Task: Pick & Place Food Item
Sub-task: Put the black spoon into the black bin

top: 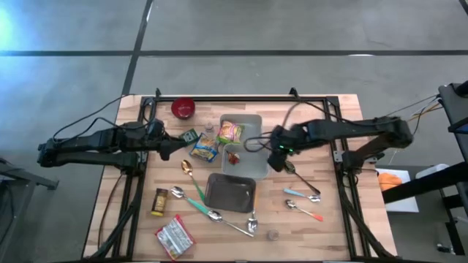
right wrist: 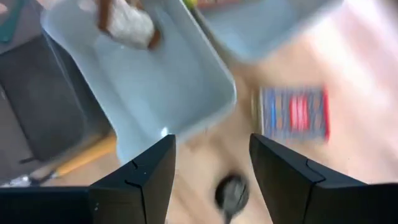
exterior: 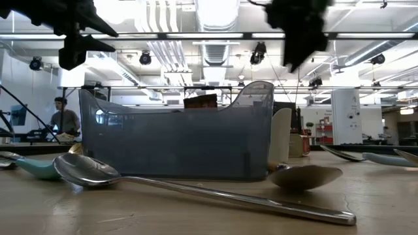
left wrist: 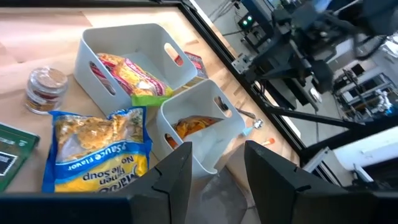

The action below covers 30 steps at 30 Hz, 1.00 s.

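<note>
On the wooden tabletop (top: 329,219), the left hand (top: 178,148) is raised over the left-centre, near a green packet (top: 190,136) and the soup packet (top: 205,149). In its wrist view the two fingers (left wrist: 176,174) stand apart with nothing between them, so it is released; past them lie the soup packet (left wrist: 96,146), a small round jar (left wrist: 46,89) and two white bins. In front of this arm lie a small dark jar (top: 159,202) and a red-and-white packet (top: 175,235). A red bowl (top: 183,108) sits at the far edge.

At the centre, the far bin (top: 241,129) holds a yellow-and-red noodle packet (top: 231,131), also seen in the left wrist view (left wrist: 127,71). The near bin (top: 243,162), touching it, holds an orange-red food item (top: 233,156), lying inside at the bin's left end (left wrist: 193,126). Just in front is a dark tray (top: 232,191), with spoons (top: 212,215) spread around it. In the low view the tray (exterior: 176,137) stands behind a long spoon (exterior: 196,186).

The right hand (top: 276,157) hovers at the right end of the near bin. In its wrist view the fingers (right wrist: 146,180) are spread, gripping nothing: released. Beyond them shows the bin (right wrist: 155,87) with a pale-and-brown lump (right wrist: 127,25) in it, too blurred to identify. More spoons (top: 302,192) lie to the right.
</note>
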Motion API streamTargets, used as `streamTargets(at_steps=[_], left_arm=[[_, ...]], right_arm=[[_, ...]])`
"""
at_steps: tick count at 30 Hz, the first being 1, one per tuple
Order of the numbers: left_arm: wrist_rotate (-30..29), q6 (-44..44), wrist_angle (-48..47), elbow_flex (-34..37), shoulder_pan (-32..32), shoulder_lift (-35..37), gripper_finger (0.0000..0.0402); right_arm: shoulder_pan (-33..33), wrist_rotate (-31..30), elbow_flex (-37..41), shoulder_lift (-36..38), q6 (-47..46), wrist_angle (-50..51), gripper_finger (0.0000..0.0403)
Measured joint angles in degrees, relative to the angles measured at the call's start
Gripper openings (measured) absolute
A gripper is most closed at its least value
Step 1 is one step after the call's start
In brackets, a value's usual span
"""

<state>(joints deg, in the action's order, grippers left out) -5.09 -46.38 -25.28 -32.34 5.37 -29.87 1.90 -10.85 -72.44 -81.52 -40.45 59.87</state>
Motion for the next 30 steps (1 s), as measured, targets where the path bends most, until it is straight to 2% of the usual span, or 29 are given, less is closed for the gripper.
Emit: streamTargets(at_steps=[7,14,17,21,30], left_arm=[[2.7,1.7,0.1,0.0,0.0,0.0,0.0151],[3.6,2.0,0.1,0.0,0.0,0.0,0.0151],[4.3,2.0,0.0,0.0,0.0,-0.1,0.0151],[9.2,4.1,-0.9,-1.8,0.0,-2.9,0.0151],[13.4,17.2,-15.4,-13.0,0.0,-15.2,0.0151]], right_arm=[[5.9,1.4,13.3,8.1,-15.2,0.0,0.0203],[11.4,5.9,21.7,8.5,-23.2,-1.9,0.0203],[13.1,6.6,24.4,7.3,-24.7,-4.3,0.0203],[14.4,7.6,27.5,5.0,-25.6,-8.4,0.0203],[13.9,7.7,29.3,-1.1,-20.8,-9.8,0.0203]])
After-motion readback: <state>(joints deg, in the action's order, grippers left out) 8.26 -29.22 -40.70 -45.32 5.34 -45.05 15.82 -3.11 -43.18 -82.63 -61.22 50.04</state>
